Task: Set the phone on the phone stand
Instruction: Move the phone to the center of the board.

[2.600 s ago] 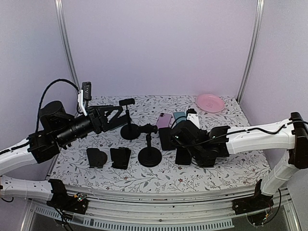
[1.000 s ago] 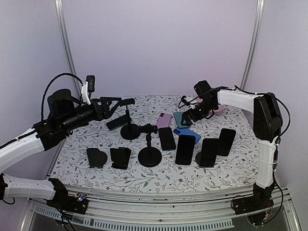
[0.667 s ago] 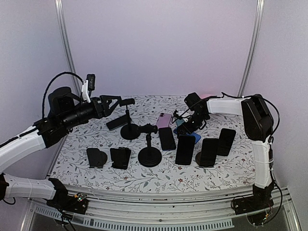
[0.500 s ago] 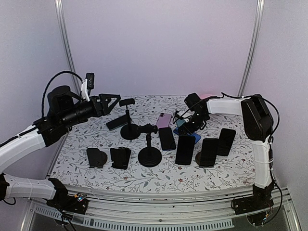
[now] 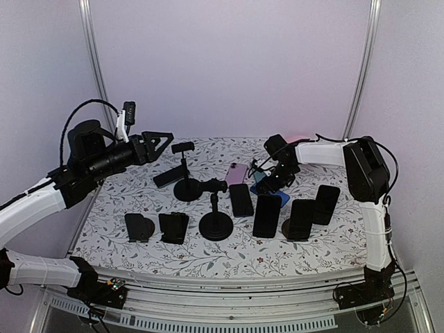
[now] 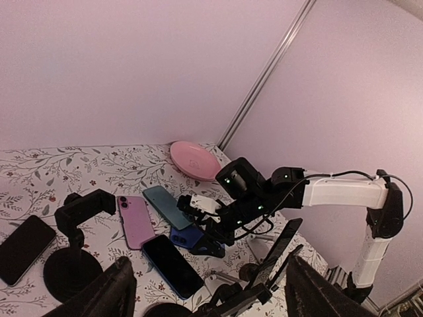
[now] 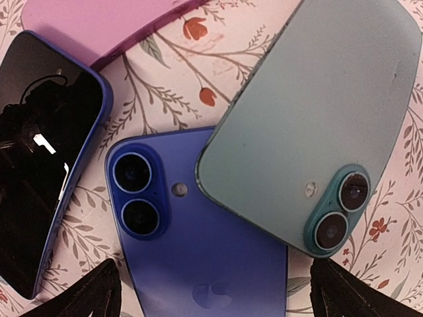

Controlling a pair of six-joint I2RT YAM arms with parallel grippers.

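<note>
A blue phone (image 7: 198,257) lies camera side up on the flowered table (image 5: 326,243), its upper corner under a teal phone (image 7: 317,119). My right gripper (image 7: 221,297) hovers low over the blue phone, open, one fingertip on each side of it and nothing gripped. From above, the right gripper (image 5: 272,182) sits at the phone cluster. Empty black phone stands are a tall clamp stand (image 5: 184,186), a round-base one (image 5: 216,223) and two small ones (image 5: 139,227). My left gripper (image 5: 158,141) hangs open and empty, high over the table's left side.
A pink phone (image 5: 237,172) and a black phone (image 5: 241,200) lie flat beside the blue one. Three dark phones (image 5: 267,215) stand on stands at the front right. Another black phone (image 5: 165,178) lies at the left. A pink plate (image 6: 195,158) sits at the back.
The right arm swung in from the front right and came down over the blue and teal phones, jaws still wide. The left arm shifted slightly and stays open.
</note>
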